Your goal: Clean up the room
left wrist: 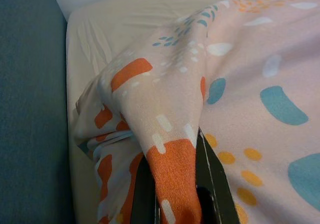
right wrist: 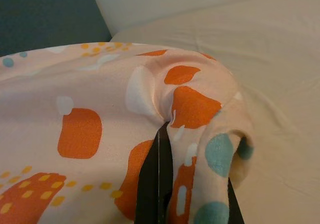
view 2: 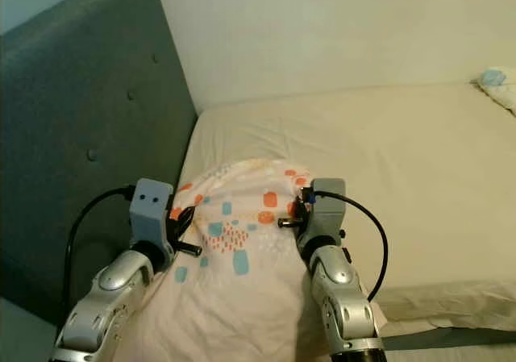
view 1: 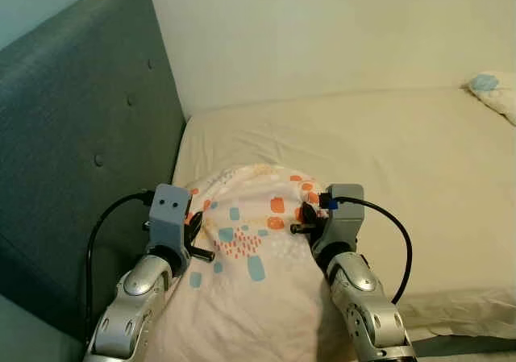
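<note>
- The left gripper [view 1: 196,226] pinches a fold of a pale pink patterned blanket [view 1: 250,273] at its left edge, the black fingers [left wrist: 212,181] closed narrowly on the cloth, which rides up between them in a ridge
- The right gripper [view 1: 304,215] grips the same blanket at its right edge, its dark fingers [right wrist: 152,179] held apart by a bunch of orange- and teal-spotted fabric gathered over and around them
- Between the two grippers the blanket is stretched across the near middle of the scene, its far edge forming a rounded hump on the mattress and its near part dropping toward the robot, out of the picture
- The blanket carries orange, teal, white and small yellow marks on a pink ground
- Both silver arms reach up from the near edge, each with a grey wrist housing and a looping black cable [view 1: 397,241]
- The blanket lies on a bed [view 1: 419,176] covered in a cream fitted sheet, lightly creased, that spreads to the right and far side
- A blue-grey tufted headboard [view 1: 81,136] stands along the left of the bed, just beside the left gripper
- A plain cream wall [view 1: 322,31] rises behind the far side of the mattress
- At the far right edge of the bed sits a corner of white cloth with a blue spot [view 1: 492,88], well apart from the blanket
</note>
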Available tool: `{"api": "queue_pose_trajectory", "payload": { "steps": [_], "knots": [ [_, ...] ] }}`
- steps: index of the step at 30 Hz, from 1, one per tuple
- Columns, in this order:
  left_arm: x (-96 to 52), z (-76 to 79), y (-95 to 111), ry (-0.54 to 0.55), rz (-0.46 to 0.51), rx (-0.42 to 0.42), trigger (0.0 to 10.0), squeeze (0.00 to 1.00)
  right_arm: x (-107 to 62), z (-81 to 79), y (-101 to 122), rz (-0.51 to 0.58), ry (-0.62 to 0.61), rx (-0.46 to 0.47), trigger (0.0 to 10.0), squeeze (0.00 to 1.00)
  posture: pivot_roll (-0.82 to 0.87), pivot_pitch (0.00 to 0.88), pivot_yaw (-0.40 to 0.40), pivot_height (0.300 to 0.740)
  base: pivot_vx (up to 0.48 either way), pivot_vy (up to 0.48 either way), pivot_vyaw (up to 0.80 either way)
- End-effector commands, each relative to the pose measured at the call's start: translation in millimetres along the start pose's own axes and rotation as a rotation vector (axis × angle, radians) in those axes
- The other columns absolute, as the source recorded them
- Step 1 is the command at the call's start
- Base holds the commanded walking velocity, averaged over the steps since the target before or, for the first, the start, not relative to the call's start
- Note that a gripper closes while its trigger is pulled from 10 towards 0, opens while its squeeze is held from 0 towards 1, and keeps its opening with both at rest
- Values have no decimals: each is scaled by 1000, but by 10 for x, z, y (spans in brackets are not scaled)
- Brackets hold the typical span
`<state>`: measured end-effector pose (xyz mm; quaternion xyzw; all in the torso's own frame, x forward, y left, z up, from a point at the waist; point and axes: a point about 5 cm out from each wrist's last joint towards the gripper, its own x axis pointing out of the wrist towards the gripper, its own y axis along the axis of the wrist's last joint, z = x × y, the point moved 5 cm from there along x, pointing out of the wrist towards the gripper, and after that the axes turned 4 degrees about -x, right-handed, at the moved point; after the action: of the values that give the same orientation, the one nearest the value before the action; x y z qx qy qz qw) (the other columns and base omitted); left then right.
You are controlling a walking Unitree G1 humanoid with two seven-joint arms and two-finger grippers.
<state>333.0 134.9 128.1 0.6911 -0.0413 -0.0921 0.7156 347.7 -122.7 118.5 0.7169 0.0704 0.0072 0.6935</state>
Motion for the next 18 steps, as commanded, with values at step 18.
{"api": "queue_pose_trajectory", "payload": {
  "steps": [18],
  "knots": [
    [414, -1237, 1454, 304, 264, 404, 10000, 0, 853, -350, 1464, 310, 156, -63, 10000, 0, -39, 142, -3, 625, 0, 0, 0]
  ]
}}
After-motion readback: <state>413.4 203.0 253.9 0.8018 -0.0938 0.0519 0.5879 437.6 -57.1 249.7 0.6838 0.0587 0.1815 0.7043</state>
